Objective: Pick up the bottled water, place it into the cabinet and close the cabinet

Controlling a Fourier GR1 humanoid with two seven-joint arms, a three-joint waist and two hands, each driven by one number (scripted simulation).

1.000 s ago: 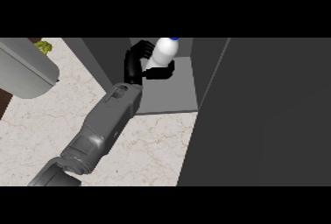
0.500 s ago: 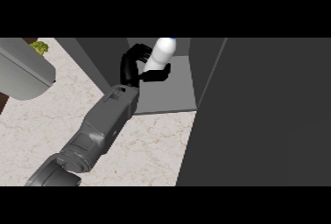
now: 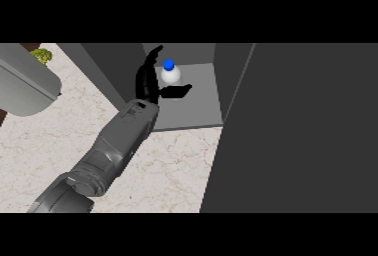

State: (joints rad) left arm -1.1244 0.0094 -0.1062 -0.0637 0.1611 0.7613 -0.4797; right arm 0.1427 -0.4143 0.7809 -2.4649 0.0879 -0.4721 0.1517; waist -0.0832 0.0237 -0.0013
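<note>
Nearest, at the lower left, a grey forearm [image 3: 111, 150] slants up and away over the pale, marble-veined worktop [image 3: 44, 145]. To the right a tall dark panel [image 3: 310, 130] fills that whole side and hides whatever lies beyond it. Along the worktop's left edge sits a rounded grey vessel [image 3: 26, 85], only partly in sight, with a small yellow-green thing [image 3: 42, 55] just behind it. Further on, the forearm ends in the left robot hand [image 3: 146, 86], which has reached into the open cabinet [image 3: 196, 111], a grey box with a lighter floor standing at the back of the worktop. The robot hand looks released: its fingers [image 3: 152, 61] stand straight and together, pointing away along the left side of the bottle [image 3: 171, 76], and its thumb [image 3: 177, 91] juts out to the right across the front of the bottle's base. I cannot tell whether fingers or thumb touch it. The bottle stands upright on the cabinet floor, towards the back left corner, pale and see-through with a bright blue cap [image 3: 168, 64]. Any label or writing on it is too small to make out. Behind it the cabinet's back wall runs up to the top of the view.
</note>
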